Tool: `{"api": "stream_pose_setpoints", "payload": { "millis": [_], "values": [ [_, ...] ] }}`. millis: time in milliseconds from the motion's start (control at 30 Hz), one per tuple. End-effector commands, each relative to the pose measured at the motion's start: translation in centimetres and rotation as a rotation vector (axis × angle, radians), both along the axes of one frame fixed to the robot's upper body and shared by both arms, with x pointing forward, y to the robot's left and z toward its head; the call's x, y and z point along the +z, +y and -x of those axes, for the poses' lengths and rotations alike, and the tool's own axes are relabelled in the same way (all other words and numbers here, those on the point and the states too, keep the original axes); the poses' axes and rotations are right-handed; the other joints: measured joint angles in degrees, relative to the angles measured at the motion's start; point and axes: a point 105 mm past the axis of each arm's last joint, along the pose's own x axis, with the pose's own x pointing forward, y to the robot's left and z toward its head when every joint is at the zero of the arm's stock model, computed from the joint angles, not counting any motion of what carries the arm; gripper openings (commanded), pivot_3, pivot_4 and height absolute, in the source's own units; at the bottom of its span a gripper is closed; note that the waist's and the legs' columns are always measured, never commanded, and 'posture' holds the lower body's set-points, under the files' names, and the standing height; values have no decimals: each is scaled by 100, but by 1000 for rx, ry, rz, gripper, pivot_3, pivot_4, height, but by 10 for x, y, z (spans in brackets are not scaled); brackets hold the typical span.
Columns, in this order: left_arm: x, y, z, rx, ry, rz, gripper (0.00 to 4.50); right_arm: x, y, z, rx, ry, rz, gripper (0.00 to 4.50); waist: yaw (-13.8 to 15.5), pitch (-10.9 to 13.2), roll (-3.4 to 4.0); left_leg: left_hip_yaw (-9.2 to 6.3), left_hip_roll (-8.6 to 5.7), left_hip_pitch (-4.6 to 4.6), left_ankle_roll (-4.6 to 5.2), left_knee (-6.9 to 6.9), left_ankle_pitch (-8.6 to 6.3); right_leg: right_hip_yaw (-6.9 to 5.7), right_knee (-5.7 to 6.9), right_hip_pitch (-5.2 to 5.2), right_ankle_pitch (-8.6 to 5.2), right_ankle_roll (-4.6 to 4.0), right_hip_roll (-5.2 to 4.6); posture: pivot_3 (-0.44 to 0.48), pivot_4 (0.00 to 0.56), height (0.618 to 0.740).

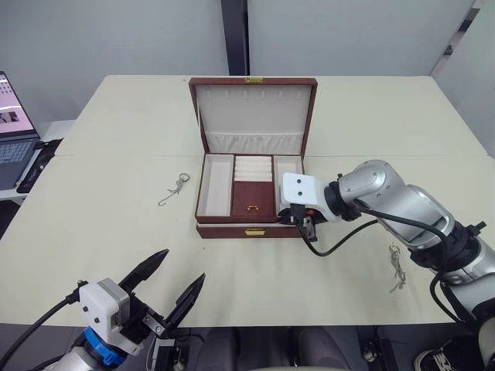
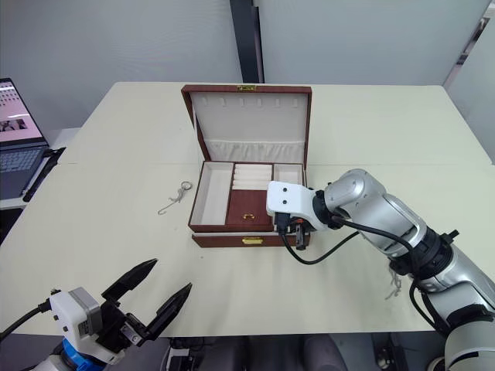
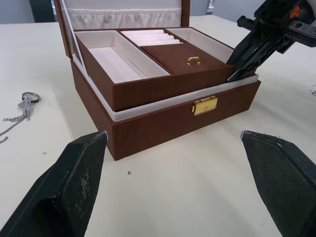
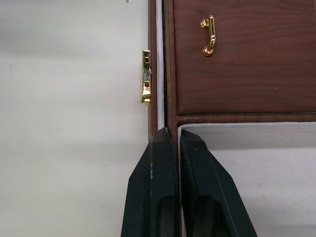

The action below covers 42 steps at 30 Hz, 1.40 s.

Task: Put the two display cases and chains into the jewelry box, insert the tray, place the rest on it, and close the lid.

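Observation:
The brown jewelry box (image 1: 251,230) stands open mid-table, its lid (image 1: 253,108) upright. The tray (image 1: 254,197), with cream compartments and a gold-handled wooden cover, sits in the box, its rim above the box's front wall. My right gripper (image 1: 307,224) is at the tray's front right corner, and the right wrist view shows its fingers (image 4: 153,163) shut on the tray's front wall. My left gripper (image 1: 183,265) hangs open and empty near the table's front edge. One chain (image 1: 174,188) lies left of the box, another chain (image 1: 397,267) at the right. The display cases are out of view.
A laptop (image 1: 14,139) sits on a side table at the far left. The cream table (image 1: 116,224) has bare room in front of the box and to its left.

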Motion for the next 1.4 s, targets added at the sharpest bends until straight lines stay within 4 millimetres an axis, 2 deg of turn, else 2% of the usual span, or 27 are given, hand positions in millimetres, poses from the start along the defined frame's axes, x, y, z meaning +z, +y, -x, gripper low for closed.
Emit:
{"api": "stream_pose_setpoints", "payload": {
  "millis": [33,733,833,867,1133,1300,1400],
  "values": [
    [6,-2,0,-10,-29,-8,4500,5,-2,-2,1,-32,-2,11,0,0,0,0,0,0,0,0,0,0,0,0,0,0,0,0,150,740],
    [6,-3,-3,-21,-30,-11,4500,4,-3,5,20,-9,-24,11,2,0,0,-1,-1,0,0,0,0,1,-1,1,0,0,-1,0,150,740],
    [5,-1,-4,-13,-26,-6,4500,9,-1,3,14,-11,-47,11,2,0,0,-1,-1,0,0,0,0,0,-1,1,0,0,0,0,150,740],
    [5,0,-4,-7,-24,-3,4500,11,-1,2,11,-9,-56,587,1,0,0,-1,0,0,0,0,0,0,-1,1,0,0,0,0,150,740],
    [0,5,-11,-4,4,-6,4500,30,-2,-11,-45,-27,-161,2747,-8,0,0,-1,1,1,0,0,0,1,2,0,0,-1,2,0,150,740],
    [-2,9,-16,-19,5,-12,4500,40,-4,-19,-68,-68,-231,4380,1,0,-1,-1,0,0,0,0,0,0,1,0,0,-1,0,0,150,740],
    [-3,9,-16,-33,5,-8,4500,42,2,-16,-56,-65,-259,4482,-5,0,-1,-1,1,1,0,-1,0,0,1,0,0,-1,1,0,150,740]
  ]
}}
